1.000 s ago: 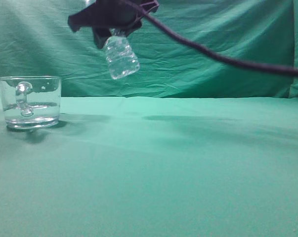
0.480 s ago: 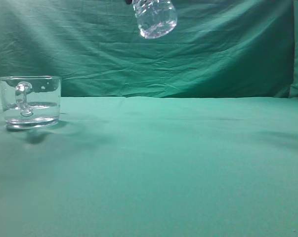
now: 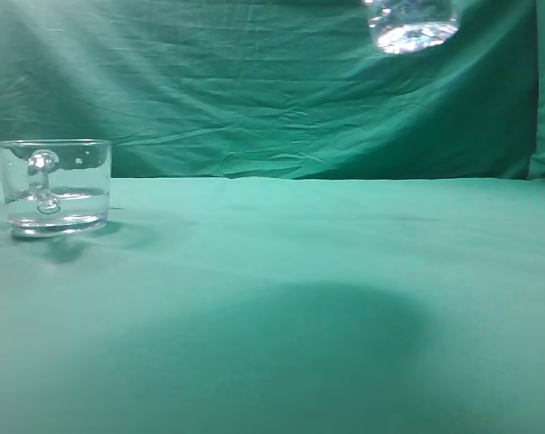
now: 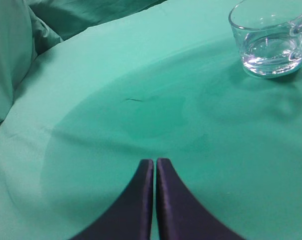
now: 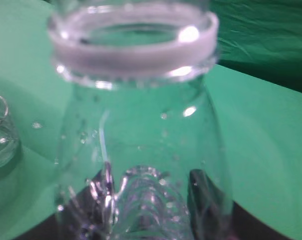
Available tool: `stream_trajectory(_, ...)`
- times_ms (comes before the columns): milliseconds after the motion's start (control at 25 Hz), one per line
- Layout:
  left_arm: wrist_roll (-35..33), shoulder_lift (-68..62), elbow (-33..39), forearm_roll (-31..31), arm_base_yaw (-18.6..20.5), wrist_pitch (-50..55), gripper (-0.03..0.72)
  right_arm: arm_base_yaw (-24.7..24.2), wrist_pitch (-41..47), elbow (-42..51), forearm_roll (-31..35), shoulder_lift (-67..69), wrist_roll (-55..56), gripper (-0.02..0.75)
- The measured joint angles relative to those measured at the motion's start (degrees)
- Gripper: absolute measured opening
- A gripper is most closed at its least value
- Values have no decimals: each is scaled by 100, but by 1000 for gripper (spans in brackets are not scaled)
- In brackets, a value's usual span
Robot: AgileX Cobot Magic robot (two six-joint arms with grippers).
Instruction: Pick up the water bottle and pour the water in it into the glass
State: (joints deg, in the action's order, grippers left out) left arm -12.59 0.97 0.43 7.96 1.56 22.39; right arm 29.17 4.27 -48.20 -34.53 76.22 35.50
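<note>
At top edge, exterior shows only water bottle [image 3: 411,24] base; right wrist shows fingers [image 5: 198,192] clamping it; left fingers [image 4: 156,185] pressed together.

Place: a staged recording set, not a home or kitchen.
Backdrop: a wrinkled green cloth [image 3: 254,90] hung as a curtain across the whole rear, from 9 o'clock to 3 o'clock.
Counter: the counter [image 3: 299,298] was draped in the same green cloth, which ran unbroken up to the backdrop.
Furnishing: only the glass [image 3: 55,187] stood on the cloth at 10 o'clock.
Edge: in the left wrist view, folds of green cloth [image 4: 20,45] bunched at 10 o'clock.
</note>
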Motion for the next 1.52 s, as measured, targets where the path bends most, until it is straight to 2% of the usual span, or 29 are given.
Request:
stream_trajectory(320, 0, 0, 0, 0, 0, 0, 0, -1409, -1014, 811, -69, -234, 11, 312)
stream_trajectory(480, 0, 0, 0, 0, 0, 0, 0, -1929, -1543, 993, -102, -200, -117, 312)
stream_trajectory(680, 0, 0, 0, 0, 0, 0, 0, -2015, -1906, 997, -136, 256, -1134, 312)
stream_trajectory(840, 0, 0, 0, 0, 0, 0, 0, -2015, -2446, 997, -145, 845, -1298, 312)
stream_trajectory(1080, 0, 0, 0, 0, 0, 0, 0, -2015, -3411, 997, 451, 1797, -1440, 312)
stream_trajectory(1200, 0, 0, 0, 0, 0, 0, 0, -2015, -3934, 997, 548, 2240, -1687, 312)
stream_trajectory(1520, 0, 0, 0, 0, 0, 0, 0, -2015, -4223, 987, 741, 2720, -2147, 312)
